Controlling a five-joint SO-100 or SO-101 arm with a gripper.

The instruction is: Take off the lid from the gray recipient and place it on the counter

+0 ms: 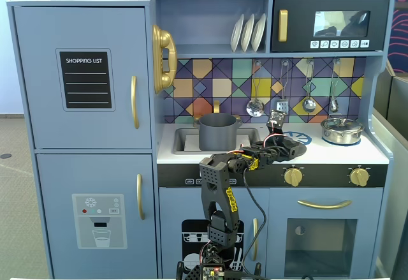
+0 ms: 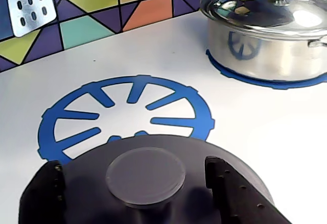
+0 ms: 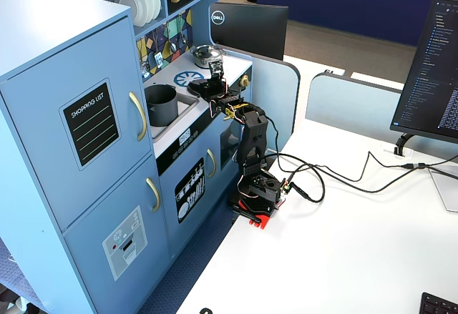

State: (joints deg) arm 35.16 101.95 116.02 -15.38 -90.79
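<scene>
The lid (image 2: 87,165), a matte dark gray disc with a central knob (image 2: 145,175), lies on the pale counter (image 2: 255,122) over the near edge of the blue burner print (image 2: 76,117). My gripper (image 2: 133,164) is right above it, jaws open, one finger (image 2: 46,193) on each side of the knob with a gap to it. In a fixed view the lid (image 1: 290,146) sits under the gripper (image 1: 279,140). The gray recipient (image 1: 218,132) stands uncovered in the sink recess to the left, and it also shows in the other fixed view (image 3: 161,104).
A shiny silver pot with its own lid (image 2: 265,35) stands on the second burner print at the right back (image 1: 342,130). Utensils (image 1: 255,106) hang on the tiled backsplash behind. Gold knobs (image 1: 293,176) line the counter's front.
</scene>
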